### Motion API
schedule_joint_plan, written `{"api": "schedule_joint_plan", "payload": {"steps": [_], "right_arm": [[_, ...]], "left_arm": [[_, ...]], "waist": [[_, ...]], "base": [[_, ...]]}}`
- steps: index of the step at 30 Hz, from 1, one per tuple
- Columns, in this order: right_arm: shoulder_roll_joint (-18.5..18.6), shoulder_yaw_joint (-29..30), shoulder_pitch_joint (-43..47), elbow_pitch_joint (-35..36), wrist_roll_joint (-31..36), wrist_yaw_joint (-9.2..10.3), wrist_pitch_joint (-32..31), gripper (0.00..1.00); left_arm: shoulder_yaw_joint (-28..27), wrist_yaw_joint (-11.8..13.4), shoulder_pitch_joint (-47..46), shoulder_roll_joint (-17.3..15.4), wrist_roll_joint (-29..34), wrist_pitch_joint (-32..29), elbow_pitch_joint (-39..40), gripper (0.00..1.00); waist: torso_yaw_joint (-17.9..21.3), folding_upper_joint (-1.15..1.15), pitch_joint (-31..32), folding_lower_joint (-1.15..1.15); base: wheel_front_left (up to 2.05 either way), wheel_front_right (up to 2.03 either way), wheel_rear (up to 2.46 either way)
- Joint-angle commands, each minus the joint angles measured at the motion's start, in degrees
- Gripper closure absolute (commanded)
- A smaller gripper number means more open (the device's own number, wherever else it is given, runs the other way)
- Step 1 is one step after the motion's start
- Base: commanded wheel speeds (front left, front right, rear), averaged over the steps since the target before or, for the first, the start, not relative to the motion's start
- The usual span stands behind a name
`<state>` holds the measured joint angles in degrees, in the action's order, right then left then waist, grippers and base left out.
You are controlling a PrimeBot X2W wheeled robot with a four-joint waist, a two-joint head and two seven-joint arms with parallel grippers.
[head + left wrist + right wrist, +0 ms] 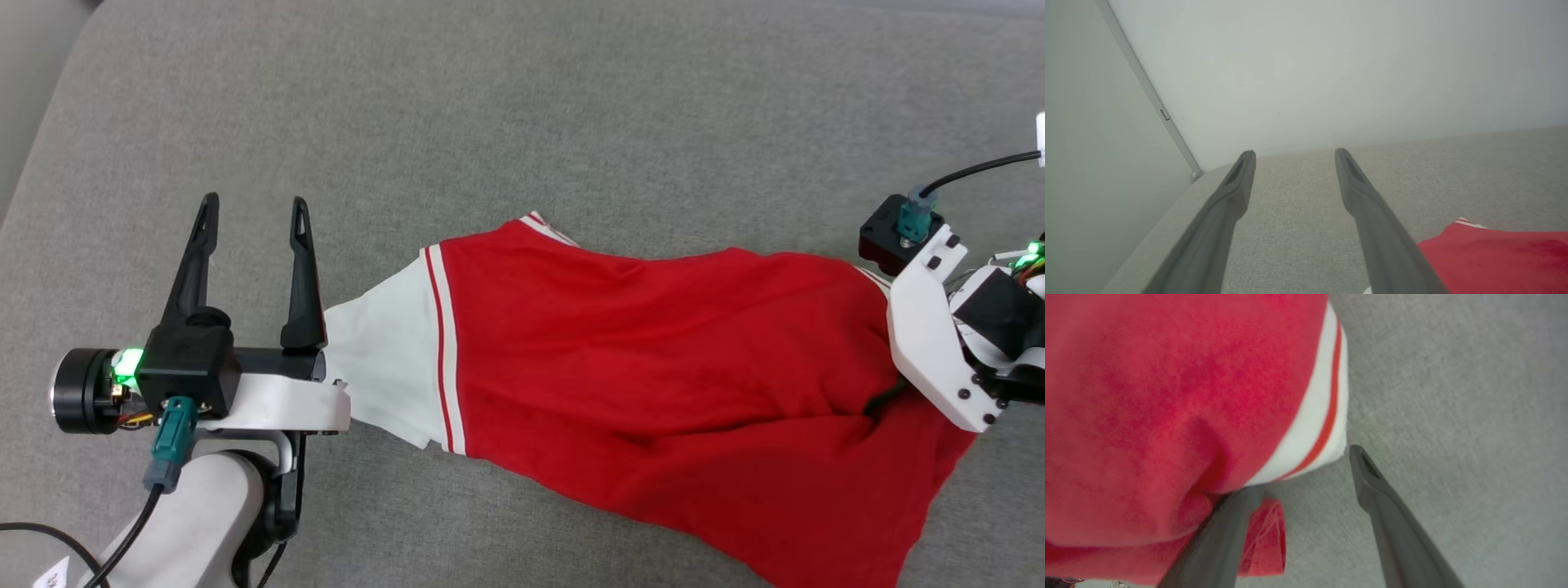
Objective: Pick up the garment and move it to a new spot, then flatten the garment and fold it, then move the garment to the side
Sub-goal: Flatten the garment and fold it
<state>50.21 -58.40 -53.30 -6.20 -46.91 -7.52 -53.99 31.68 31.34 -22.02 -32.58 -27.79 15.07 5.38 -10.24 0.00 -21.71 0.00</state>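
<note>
garment [653, 359] laid across cushion [522, 98]; both jaws fully spread, nothing gripped.
left gripper [255, 202] parked at sleeve edge; one right gripper [1306, 473] finger tucked under cloth; bare cushion seen beyond.

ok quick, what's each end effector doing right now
left end effector: open, empty, beside the shirt
right end effector: open, one finger under the shirt

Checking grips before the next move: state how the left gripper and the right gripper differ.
The left gripper has both fingers over bare grey upholstery, beside the T-shirt's white sleeve. The right gripper has one finger under red fabric and the other outside it. The left gripper touches no red cloth, while the right gripper is draped by it. Both stand open, clamping nothing.
</note>
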Motion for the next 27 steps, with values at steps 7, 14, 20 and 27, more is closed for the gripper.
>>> {"api": "schedule_joint_plan", "payload": {"steps": [7, 14, 20, 27], "right_arm": [[-2.57, -8.79, 0.3, -3.8, -1.94, 0.05, 3.91, 0.0], [0.04, -10.45, -6.56, -5.03, -1.93, 0.11, 11.68, 1.0], [4.99, -9.38, -10.63, -5.93, -2.87, 0.07, 17.43, 1.0], [10.71, -7.95, -8.71, -10.75, -5.18, 0.06, 18.81, 1.0]], "left_arm": [[-4.97, -4.53, 2.2, 4.73, 4.68, 0.13, -1.24, 0.0], [-8.72, -7.55, 4.15, 7.45, 7.66, 0.13, -2.86, 0.0], [-11.6, -9.61, 6.23, 9.06, 9.32, 0.13, -3.71, 0.0], [-13.92, -12.01, 7.69, 10.96, 11.09, 0.13, -4.05, 0.0]], "waist": [[-1.34, 0.0, -3.12, 0.0], [0.66, 0.0, -1.42, 0.0], [2.14, 0.0, 0.26, 0.0], [2.75, 0.0, -0.06, 0.0]], "base": [[0.0, 0.0, 0.0], [0.0, 0.0, 0.0], [0.0, 0.0, 0.0], [0.0, 0.0, 0.0]]}}
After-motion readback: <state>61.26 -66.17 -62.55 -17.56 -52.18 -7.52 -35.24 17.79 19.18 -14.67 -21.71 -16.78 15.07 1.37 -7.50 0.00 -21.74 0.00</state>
